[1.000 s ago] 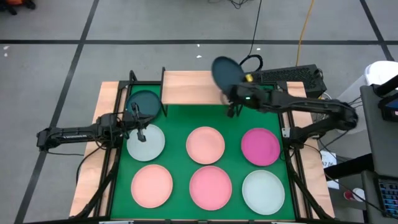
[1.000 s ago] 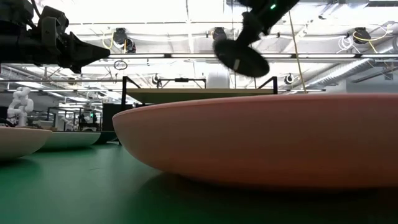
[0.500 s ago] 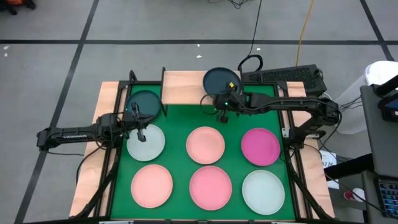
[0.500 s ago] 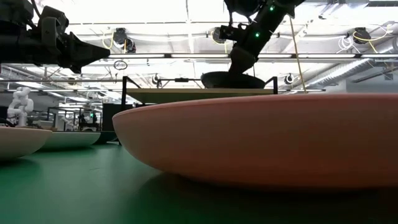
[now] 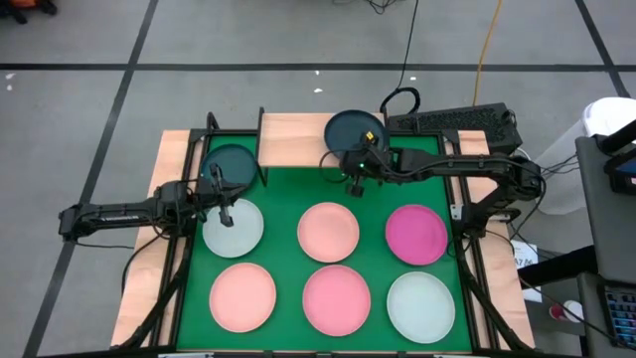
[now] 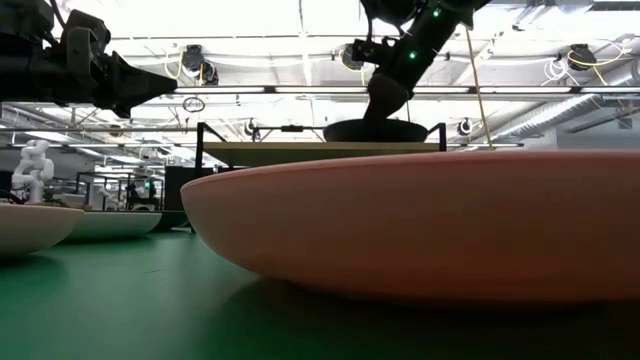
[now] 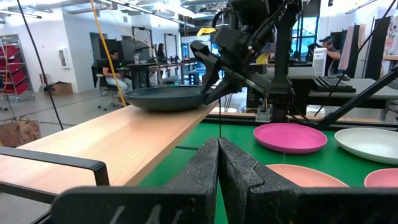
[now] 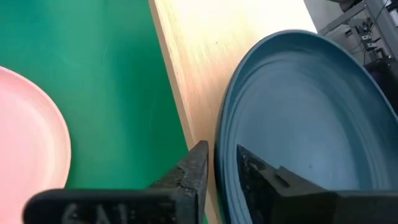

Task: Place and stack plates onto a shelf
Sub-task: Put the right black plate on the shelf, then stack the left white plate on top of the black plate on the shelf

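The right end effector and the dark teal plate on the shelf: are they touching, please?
Not touching. In the right wrist view the right end effector straddles the rim of the dark teal plate over the shelf.

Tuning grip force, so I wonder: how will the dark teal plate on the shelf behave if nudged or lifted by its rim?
The dark teal plate kept its shape while pinched at one rim point by the right gripper, so it is probably rigid and fairly light. Its flat, shallow form on the shelf suggests it slides rather than rolls. The smooth rim may slip.

Your right gripper (image 5: 354, 159) reached the dark teal plate (image 5: 348, 128) on the shelf (image 5: 293, 137) at the mat's (image 5: 288, 189) far edge.
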### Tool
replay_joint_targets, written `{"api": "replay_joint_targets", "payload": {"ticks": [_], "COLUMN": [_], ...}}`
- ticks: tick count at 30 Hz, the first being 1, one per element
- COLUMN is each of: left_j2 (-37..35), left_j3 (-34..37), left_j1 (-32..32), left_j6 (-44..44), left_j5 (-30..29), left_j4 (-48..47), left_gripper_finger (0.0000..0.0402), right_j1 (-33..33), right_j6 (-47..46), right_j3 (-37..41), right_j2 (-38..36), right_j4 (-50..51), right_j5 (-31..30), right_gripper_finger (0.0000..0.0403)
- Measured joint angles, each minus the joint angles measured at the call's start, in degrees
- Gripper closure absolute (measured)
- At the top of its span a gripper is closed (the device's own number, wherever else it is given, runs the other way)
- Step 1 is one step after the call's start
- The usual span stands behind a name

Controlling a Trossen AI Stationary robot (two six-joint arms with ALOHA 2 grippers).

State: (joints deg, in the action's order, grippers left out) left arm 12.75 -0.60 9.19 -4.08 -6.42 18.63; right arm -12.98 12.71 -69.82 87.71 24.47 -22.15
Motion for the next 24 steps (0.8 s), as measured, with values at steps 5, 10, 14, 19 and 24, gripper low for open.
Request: {"api": "replay_joint_targets", "payload": {"ticks": [5, 10, 14, 19, 24], "left_j2": [0.00, 0.00, -0.02, 0.00, -0.01], "left_j3": [0.00, 0.01, 0.01, 0.01, 0.00], "left_j1": [-0.02, 0.00, 0.00, 0.00, -0.01], "left_j6": [0.00, 0.00, 0.01, 0.00, 0.01], "left_j5": [0.00, -0.01, -0.01, 0.00, 0.00], "left_j4": [0.00, 0.00, -0.03, -0.02, 0.01], "left_gripper_finger": [0.0387, 0.0387, 0.0387, 0.0387, 0.0387], "right_j1": [0.87, 2.61, 4.97, 9.58, 16.35], "right_j6": [1.59, 3.04, 3.52, 3.01, -0.41], "right_j3": [0.01, 0.07, 0.07, 0.09, 5.83], "right_j2": [-0.24, -1.14, -4.41, -10.55, -17.77], "right_j4": [-0.69, -1.38, -4.73, -5.90, -11.80], "right_j5": [0.00, 0.05, 0.04, 0.09, 4.64], "right_gripper_finger": [0.0306, 0.0278, 0.0261, 0.0255, 0.0255]}}
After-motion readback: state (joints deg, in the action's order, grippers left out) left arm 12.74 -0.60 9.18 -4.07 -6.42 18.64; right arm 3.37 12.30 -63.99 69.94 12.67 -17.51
